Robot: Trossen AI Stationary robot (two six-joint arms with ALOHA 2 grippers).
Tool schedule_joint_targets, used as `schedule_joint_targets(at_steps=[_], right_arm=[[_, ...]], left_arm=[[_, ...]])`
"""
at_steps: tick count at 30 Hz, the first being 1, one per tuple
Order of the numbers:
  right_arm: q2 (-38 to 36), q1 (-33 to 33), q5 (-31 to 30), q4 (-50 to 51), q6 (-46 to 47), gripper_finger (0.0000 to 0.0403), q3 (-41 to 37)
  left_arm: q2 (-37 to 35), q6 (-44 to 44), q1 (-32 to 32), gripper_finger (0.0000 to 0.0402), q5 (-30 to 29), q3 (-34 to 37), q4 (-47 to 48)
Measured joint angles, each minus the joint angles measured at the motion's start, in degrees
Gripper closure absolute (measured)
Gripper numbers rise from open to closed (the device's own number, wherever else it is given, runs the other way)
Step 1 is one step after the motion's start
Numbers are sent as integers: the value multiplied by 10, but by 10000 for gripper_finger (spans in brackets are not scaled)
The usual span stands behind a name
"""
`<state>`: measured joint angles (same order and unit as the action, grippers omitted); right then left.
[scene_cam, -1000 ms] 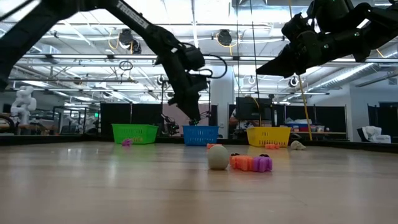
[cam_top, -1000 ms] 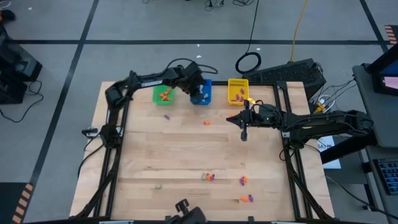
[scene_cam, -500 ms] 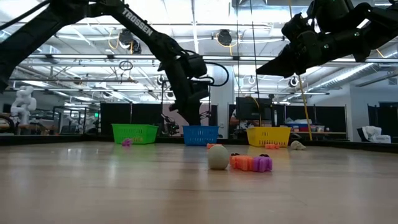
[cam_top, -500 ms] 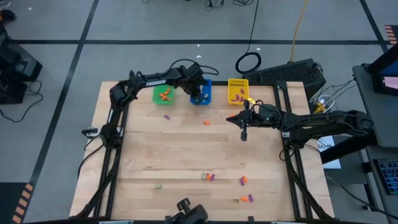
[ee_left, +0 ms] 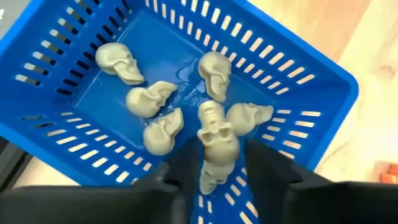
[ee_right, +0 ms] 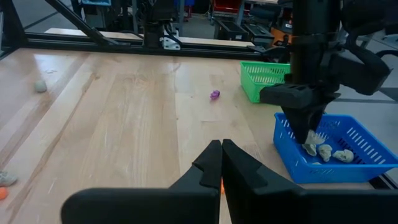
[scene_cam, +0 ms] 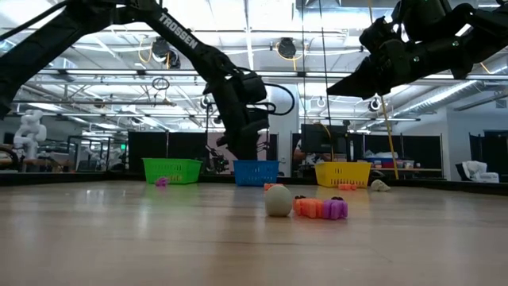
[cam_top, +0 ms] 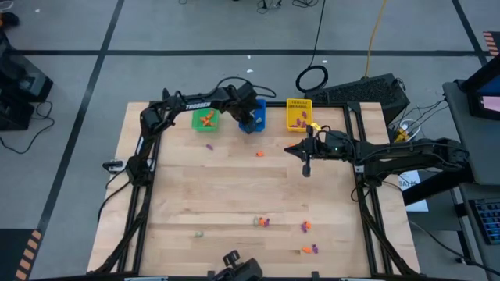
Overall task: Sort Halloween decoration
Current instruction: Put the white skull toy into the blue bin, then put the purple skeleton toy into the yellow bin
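Over the blue bin [cam_top: 253,117] at the far edge of the table [cam_top: 234,195], the left gripper [ee_left: 214,171] hangs with its jaws parted around a pale skull trinket [ee_left: 214,146]; the skull sits between the fingers with a gap on either side, so this looks like a release into the bin rather than a firm hold. Six other pale skulls [ee_left: 149,99] already lie on the bin's floor, which suggests blue is the place for the grey-beige pieces. To its left the green bin [cam_top: 205,119] holds orange pieces, and to its right the yellow bin [cam_top: 298,114] holds small items too tiny to identify.

The right gripper [ee_right: 221,163], fingers pressed together and empty, waits above the table's right side, near the yellow bin and clear of the left arm's work.

Much remains unsorted: a purple trinket [cam_top: 208,146] and an orange trinket [cam_top: 259,154] lie just in front of the bins, while a pale ball [scene_cam: 278,201] and a cluster of orange and purple pieces [scene_cam: 321,208] sit toward the near edge, with more scattered to the right. Nothing stands between the bins and these pieces; only the bin walls constrain the drop.
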<state>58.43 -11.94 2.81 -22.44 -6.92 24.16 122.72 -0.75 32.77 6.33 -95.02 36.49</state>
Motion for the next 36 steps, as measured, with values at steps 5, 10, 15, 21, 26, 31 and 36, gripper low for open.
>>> schedule_joint_targets(at_steps=[5, 10, 15, 21, 26, 31, 36], right_arm=[[0, 0, 0, 0, 0, 403, 0], [0, 0, 0, 1, 0, 403, 0], [0, 0, 0, 6, 0, 403, 0], [0, 0, 0, 15, 0, 403, 0], [0, 0, -7, 18, 17, 403, 1], [0, 10, -43, 99, 49, 403, 31], [10, 50, -107, 164, 71, 403, 63]], left_arm=[[0, 0, 0, 230, -6, 0, 0], [-16, -27, -6, 267, -42, 1, -4], [-42, -45, -22, 352, -92, 6, -27], [-91, -37, -61, 393, -112, 108, -186], [-145, -32, -105, 398, -117, 220, -316], [-198, -9, -156, 401, -126, 342, -458], [-227, 15, -206, 402, -132, 451, -646]])
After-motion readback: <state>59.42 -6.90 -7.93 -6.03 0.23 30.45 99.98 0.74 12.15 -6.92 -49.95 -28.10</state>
